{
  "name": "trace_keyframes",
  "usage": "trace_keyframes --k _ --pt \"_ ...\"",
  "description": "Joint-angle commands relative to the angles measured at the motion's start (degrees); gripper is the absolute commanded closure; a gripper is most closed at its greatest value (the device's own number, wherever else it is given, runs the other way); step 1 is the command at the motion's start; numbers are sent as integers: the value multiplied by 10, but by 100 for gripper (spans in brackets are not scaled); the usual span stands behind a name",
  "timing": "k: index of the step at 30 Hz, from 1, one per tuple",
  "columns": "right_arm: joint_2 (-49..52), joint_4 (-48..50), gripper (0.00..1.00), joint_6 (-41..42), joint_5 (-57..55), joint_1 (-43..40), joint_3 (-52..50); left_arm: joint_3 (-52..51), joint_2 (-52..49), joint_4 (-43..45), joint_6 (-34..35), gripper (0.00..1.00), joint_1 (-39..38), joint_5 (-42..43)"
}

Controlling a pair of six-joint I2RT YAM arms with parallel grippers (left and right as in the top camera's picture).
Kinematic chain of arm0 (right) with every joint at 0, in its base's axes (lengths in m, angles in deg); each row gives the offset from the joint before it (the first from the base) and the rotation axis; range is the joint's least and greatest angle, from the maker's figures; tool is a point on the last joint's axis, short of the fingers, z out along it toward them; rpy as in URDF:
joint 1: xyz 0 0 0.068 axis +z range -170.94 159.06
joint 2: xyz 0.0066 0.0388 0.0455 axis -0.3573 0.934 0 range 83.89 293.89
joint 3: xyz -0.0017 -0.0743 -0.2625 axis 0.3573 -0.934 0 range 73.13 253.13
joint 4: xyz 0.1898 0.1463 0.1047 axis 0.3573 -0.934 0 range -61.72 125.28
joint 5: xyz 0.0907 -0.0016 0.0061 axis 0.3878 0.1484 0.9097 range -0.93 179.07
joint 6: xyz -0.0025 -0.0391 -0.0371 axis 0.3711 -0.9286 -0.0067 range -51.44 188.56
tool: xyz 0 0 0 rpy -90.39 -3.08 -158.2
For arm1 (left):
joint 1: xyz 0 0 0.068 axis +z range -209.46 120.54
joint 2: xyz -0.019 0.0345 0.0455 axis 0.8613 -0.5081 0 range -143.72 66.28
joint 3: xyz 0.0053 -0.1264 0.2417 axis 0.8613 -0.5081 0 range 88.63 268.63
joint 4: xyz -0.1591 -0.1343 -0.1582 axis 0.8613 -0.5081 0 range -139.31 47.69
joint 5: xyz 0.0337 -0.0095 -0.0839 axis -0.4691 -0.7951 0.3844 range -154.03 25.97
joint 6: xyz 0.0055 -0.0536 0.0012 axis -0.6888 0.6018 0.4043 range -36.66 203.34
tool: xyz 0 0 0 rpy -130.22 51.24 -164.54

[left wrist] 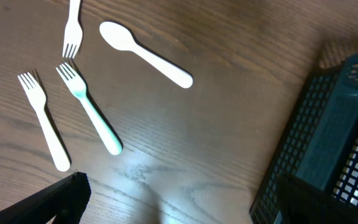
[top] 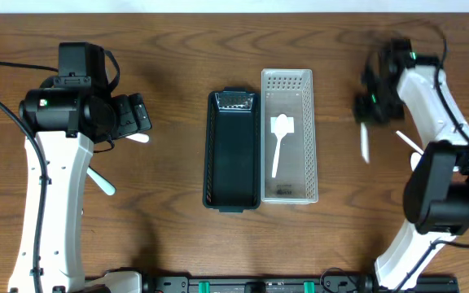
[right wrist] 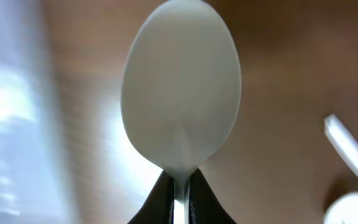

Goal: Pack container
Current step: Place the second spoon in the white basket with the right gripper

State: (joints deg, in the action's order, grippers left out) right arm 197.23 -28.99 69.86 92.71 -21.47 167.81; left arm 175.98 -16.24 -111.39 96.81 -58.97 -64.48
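A white basket (top: 309, 114) and a dark green basket (top: 216, 146) stand side by side mid-table; a white spoon (top: 279, 140) lies in the white one. My right gripper (top: 373, 110) is shut on another white spoon (right wrist: 180, 87), held above the table right of the baskets. My left gripper (top: 141, 118) is open and empty left of the green basket (left wrist: 328, 137). In the left wrist view, a white spoon (left wrist: 145, 53), two white forks (left wrist: 42, 121) and a mint fork (left wrist: 89, 112) lie on the table.
Another white utensil (top: 408, 141) lies on the table at the right, also in the right wrist view (right wrist: 352, 152). A white utensil handle (top: 102, 181) shows beside the left arm.
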Motion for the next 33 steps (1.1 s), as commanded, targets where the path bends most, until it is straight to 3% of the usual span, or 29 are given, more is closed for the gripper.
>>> trace_keyframes --k 1,8,18,22,27,30,33 --pt "-41 -2 99 130 65 59 98 1 -2 -3 -7 2 1 -7" --pt "-33 23 99 270 49 157 119 1 -2 -3 -7 2 1 -7" --pt "10 40 98 282 3 225 -26 1 -2 -8 -7 2 1 -7" --pt "12 54 86 234 4 225 -54 1 -2 -8 -7 2 1 -7" --pt "9 59 80 191 4 224 -49 1 -2 -8 -7 2 1 -7" --pt "8 49 64 152 5 220 -18 1 -2 -8 -7 2 1 -7" --pt "4 -5 58 105 4 210 60 1 -2 -8 -7 2 1 -7"
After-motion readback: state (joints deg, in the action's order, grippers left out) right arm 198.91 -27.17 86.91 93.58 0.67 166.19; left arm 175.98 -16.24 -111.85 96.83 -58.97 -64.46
